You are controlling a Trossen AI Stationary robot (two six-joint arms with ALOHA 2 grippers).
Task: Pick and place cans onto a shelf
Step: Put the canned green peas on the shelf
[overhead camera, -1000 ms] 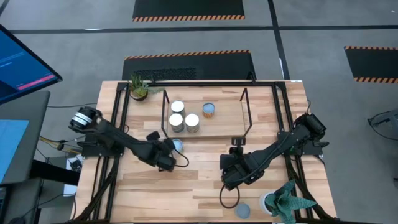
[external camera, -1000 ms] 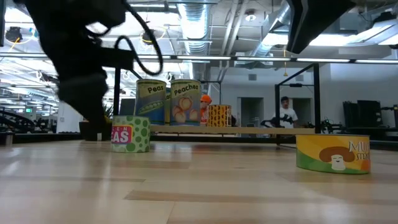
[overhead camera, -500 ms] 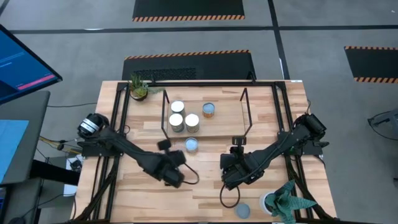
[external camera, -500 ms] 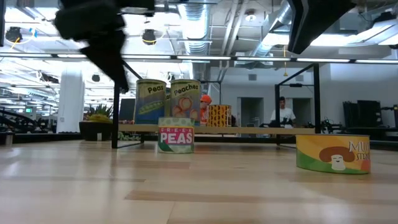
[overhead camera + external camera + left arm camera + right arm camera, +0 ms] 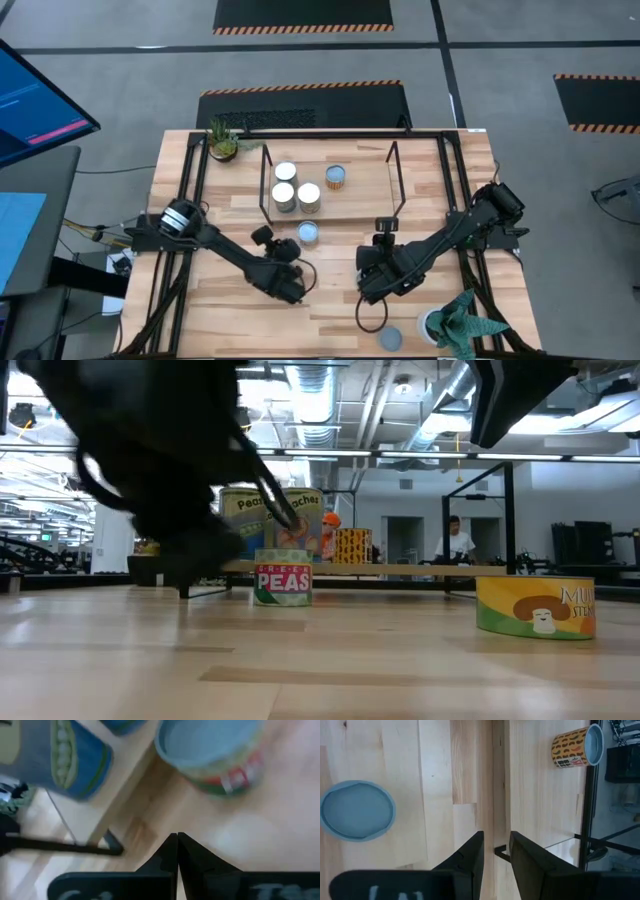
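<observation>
The shelf (image 5: 365, 190) of black rods with a wood board stands at the table's far middle and bears several upright cans (image 5: 309, 197). A short green PEAS can (image 5: 309, 233) stands on its base on the table just in front of the shelf, and it also shows in the low view (image 5: 283, 582). A mushroom can (image 5: 390, 340) stands near the front edge. My left gripper (image 5: 288, 282) is shut and empty, low over the table, near and left of the peas can (image 5: 210, 755). My right gripper (image 5: 368, 275) hangs high over the table, open by a narrow gap (image 5: 496, 845) and empty.
Small potted plants stand at the far left (image 5: 222, 140) and the near right (image 5: 455, 320). A black frame (image 5: 455, 200) edges the table. A cable loop (image 5: 370, 318) hangs by the right arm. A person (image 5: 460, 540) stands far off in the room.
The peas can has slid along the table toward the right edge, turning about, and now stands still in front of the shelf. My left gripper has drawn back from it toward the near edge, rising and then coming down low again.
</observation>
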